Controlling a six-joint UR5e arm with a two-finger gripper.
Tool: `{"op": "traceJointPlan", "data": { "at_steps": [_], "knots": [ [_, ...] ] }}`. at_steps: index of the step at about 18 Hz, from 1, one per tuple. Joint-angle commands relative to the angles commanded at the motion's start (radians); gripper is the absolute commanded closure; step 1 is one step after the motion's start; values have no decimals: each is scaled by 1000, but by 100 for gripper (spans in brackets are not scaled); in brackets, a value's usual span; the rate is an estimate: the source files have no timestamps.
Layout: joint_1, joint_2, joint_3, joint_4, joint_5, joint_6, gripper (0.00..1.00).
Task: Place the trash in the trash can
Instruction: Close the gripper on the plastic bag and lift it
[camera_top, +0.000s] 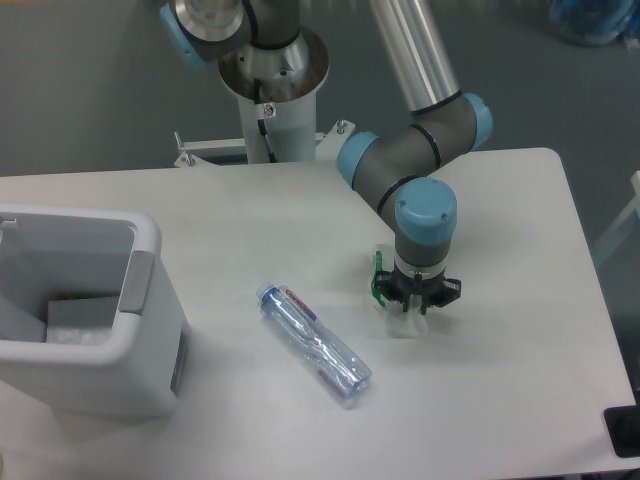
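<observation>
Where pincer (418, 300) descends, wrapper (398, 312) directly beneath, touching.

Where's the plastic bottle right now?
The bottle lies flat on the table, centre-front, between the trash can at left and the gripper at right.

The gripper (408, 308) sat under the arm's blue-capped wrist (426, 212), its fingers in view and partly open. The wrapper (402, 322) showed only as a pale scrap and a green strip poking out beneath it; whether it was pinched could not be seen. The trash can (146, 300) was cut off by the left edge. The bottle's (314, 342) label print was too small to read. A blue object (592, 20) was clipped at the top right corner.
</observation>
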Motion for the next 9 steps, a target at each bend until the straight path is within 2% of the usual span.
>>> {"op": "traceJointPlan", "data": {
  "at_steps": [2, 9],
  "knots": [
    [3, 3, 5, -2, -5, 3, 89],
    [5, 37, 21, -6, -45, -11, 94]
  ]
}}
